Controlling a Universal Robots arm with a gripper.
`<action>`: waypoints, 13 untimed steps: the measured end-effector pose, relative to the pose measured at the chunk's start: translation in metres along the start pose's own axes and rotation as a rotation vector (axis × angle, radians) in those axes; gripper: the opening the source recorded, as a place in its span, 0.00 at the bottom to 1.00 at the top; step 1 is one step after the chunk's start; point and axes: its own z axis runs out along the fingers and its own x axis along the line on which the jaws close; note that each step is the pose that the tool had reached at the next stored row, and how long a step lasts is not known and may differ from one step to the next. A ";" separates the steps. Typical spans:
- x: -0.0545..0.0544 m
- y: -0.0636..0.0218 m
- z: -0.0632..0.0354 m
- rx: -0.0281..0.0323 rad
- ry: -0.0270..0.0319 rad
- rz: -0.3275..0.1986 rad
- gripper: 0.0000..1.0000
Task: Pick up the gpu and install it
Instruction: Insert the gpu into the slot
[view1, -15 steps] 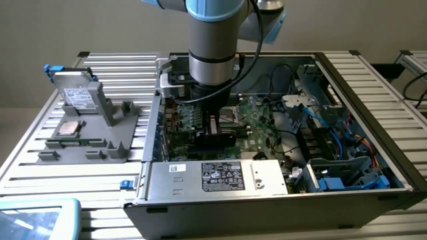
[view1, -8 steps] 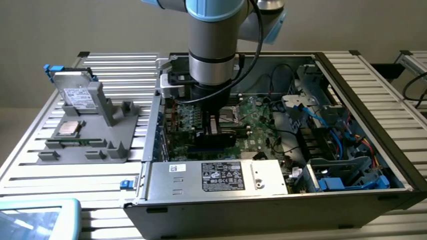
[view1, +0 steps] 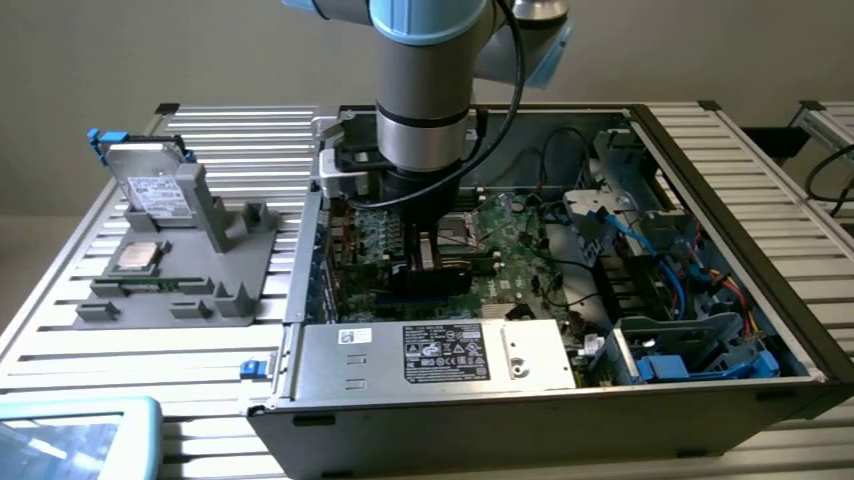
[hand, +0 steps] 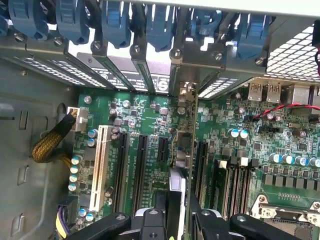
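From outside, the gripper (view1: 430, 262) is reaching into the computer case (view1: 747, 250); the wrist camera is showing its fingers (hand: 150, 220) pinching the card (hand: 187, 150) edge-on, standing between them over the motherboard (hand: 145, 125).

The gripper (hand: 177, 220) gripped the gpu (hand: 186, 150) edge-on, upright over the motherboard (hand: 150, 130), between black slots (hand: 141, 170), its bracket near the blue clips (hand: 160, 25) ahead.
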 end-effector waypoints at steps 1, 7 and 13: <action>0.000 0.0000 0.0000 -0.0006 -0.0002 0.000 0.27; 0.000 -0.0001 0.0008 -0.0003 0.0003 0.000 0.27; 0.000 0.0002 0.0011 -0.0001 0.0003 0.000 0.27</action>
